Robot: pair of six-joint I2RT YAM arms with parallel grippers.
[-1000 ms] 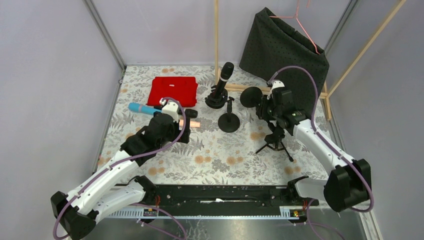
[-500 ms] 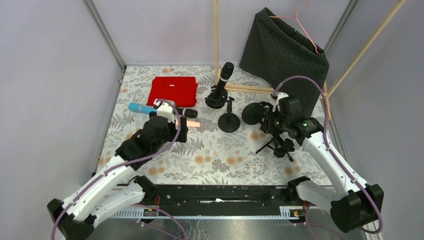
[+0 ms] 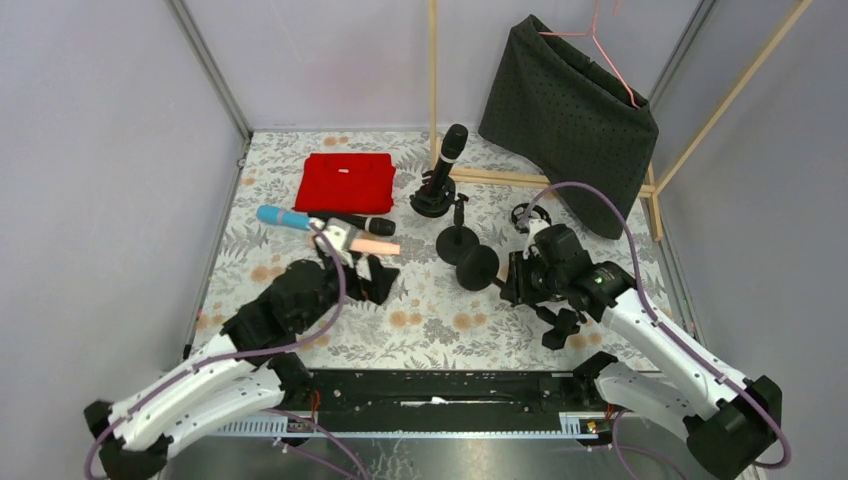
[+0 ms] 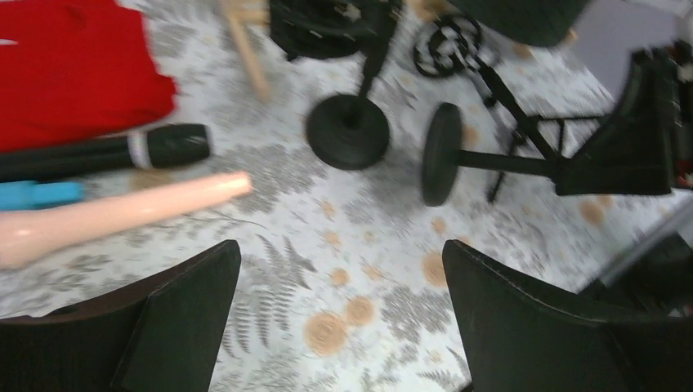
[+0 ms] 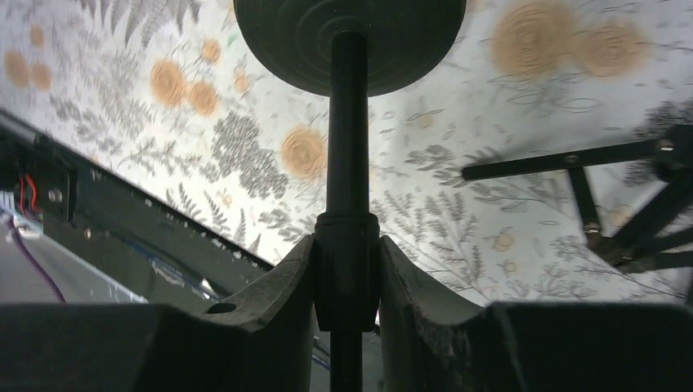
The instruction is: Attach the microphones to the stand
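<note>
Black metal is filling the right gripper (image 5: 347,273): its fingers (image 5: 282,286) are pinching the thin shaft of a round-base microphone stand (image 3: 480,268). The stand is hanging sideways above the counter (image 3: 440,320), with its disc foot facing the left arm. The right arm is reaching in from the near right corner, elbow bent and wrist turned toward the centre. A small tripod stand (image 3: 556,326) is showing partly from beside its forearm.

The left arm is stretching diagonally from the near left corner, its forearm sloping down toward the microphones. The left gripper (image 4: 341,249) is standing spread wide and gripping nothing, hovering just short of the peach-pink microphone (image 4: 122,216). That one is lying flat on the floral cover. A black microphone (image 4: 106,151) and a light blue microphone (image 3: 278,216) are lying just beyond it, beside a red cloth (image 3: 345,182). The second black microphone (image 3: 452,145) is sitting tilted in a clip stand (image 3: 433,198) near the back edge. A second round-base stand (image 3: 458,243) is standing upright between that clip stand and the held one.
</note>
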